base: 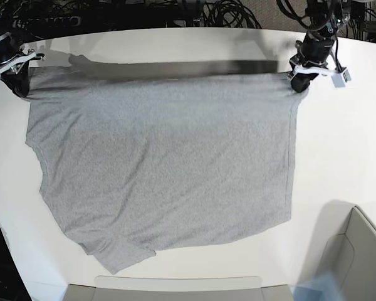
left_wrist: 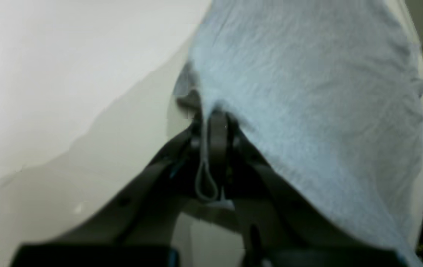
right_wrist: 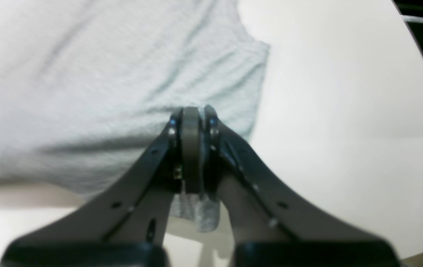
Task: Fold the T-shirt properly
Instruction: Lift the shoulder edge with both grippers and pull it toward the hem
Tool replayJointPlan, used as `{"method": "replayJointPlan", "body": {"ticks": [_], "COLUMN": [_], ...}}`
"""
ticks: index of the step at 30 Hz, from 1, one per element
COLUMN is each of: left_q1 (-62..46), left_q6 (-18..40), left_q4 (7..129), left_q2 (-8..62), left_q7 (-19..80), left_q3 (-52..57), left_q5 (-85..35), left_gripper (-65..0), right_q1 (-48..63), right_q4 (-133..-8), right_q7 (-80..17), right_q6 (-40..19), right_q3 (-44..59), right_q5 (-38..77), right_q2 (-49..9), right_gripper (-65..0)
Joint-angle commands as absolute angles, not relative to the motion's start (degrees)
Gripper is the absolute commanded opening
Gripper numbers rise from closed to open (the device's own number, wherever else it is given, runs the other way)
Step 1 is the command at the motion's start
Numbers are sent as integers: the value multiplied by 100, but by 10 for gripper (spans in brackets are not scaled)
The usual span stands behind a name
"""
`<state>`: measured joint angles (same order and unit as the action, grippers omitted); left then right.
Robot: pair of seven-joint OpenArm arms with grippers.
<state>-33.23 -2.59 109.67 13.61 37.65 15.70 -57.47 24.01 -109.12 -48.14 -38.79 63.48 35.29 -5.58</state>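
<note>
The heather-grey T-shirt (base: 163, 163) lies spread on the white table (base: 338, 157), plain side up, its far edge lifted and stretched between both grippers. My left gripper (base: 299, 82) is shut on the shirt's far right corner; in the left wrist view the jaws (left_wrist: 215, 122) pinch the fabric (left_wrist: 307, 92) and a thread loop hangs between them. My right gripper (base: 20, 84) is shut on the far left corner; in the right wrist view the jaws (right_wrist: 191, 118) clamp the hem (right_wrist: 122, 92), with a bit of cloth below.
A grey bin (base: 351, 263) stands at the near right corner, and another tray edge (base: 175, 288) runs along the front. Black cables (base: 207, 12) lie beyond the table's far edge. A sleeve (base: 116, 254) is bunched at the near left.
</note>
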Motion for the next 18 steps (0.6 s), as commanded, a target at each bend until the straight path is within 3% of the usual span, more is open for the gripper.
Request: {"method": "replayJointPlan", "body": {"ticks": [1,11,18], "left_q1": [-3178,-1842,-1007], "left_q6": [-453,-1490,-1631], "left_q4": [11073,11020,10035], "left_q2": [1402,1411,1499], "left_q7": [3873,4541,4549], "left_q3": [1613,1604,1552], "left_q5": [-5780,-5727,-5727], "left_gripper": [-650,-650,-650], "right_q1": [2237,1182,435], "right_q4": [-11002,-10932,-10404], "right_q7": [-4760,-4813,-4796], "right_q6": [-3925,-3934,-3934], "right_q3": [6404,5675,4989], "right_q5": [3468,1842,998], "right_q2": [-681,-690,-760], "right_gripper": [-650,-650,-650]}}
